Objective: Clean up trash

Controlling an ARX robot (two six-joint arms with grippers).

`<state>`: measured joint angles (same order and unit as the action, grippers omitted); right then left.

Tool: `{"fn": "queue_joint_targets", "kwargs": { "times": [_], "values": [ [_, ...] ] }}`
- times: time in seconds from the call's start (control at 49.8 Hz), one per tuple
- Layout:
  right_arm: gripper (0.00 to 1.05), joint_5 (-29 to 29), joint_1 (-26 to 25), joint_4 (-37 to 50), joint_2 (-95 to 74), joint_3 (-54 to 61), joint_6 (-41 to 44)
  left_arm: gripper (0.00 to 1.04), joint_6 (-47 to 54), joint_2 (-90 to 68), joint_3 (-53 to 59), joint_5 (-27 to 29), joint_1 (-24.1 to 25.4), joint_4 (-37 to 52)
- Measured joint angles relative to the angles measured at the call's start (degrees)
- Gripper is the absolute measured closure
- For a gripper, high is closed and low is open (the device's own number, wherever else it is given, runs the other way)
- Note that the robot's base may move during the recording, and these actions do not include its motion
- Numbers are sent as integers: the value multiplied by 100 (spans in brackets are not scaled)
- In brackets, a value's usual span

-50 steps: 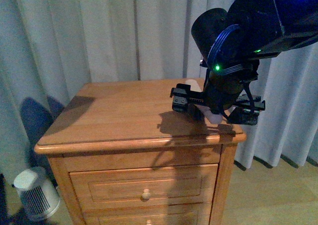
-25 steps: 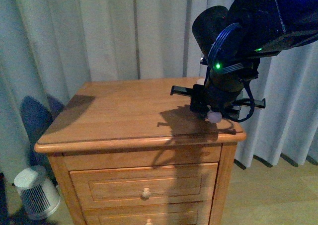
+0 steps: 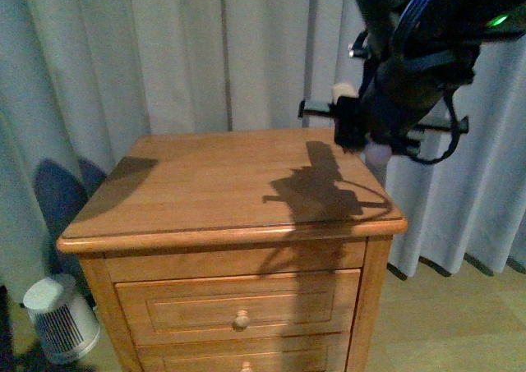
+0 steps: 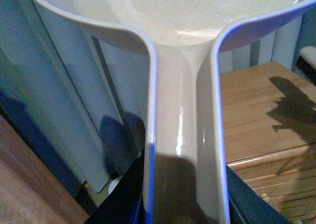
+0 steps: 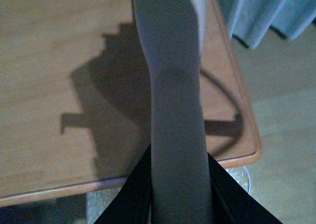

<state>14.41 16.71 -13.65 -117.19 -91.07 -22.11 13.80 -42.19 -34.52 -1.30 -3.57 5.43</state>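
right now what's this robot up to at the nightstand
The left gripper is shut on the handle of a beige dustpan; that arm is outside the front view. The right gripper is shut on a long grey handle, held above the right part of the wooden nightstand. What is at the handle's far end can't be told. No paper wad shows on the top in these views.

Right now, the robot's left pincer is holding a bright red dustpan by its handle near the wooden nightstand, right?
Not quite. The dustpan is pale beige, not bright red, as the left wrist view shows. The rest is right: the left pincer grips it by its handle, near the wooden nightstand.
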Motion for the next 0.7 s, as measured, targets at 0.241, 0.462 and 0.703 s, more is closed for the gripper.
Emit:
{"fn": "queue_joint_targets", "kwargs": {
  "times": [0.241, 0.462, 0.703],
  "values": [
    [84, -52, -144, 839, 1692, 1130, 811, 78, -2, 0, 0, 0, 0, 0],
    [84, 7, -361, 1635, 3952, 3123, 1303, 78, -4, 0, 0, 0, 0, 0],
    [84, 267, -361, 1613, 5884, 4511, 1467, 79, -11, 0, 0, 0, 0, 0]
  ]
}}
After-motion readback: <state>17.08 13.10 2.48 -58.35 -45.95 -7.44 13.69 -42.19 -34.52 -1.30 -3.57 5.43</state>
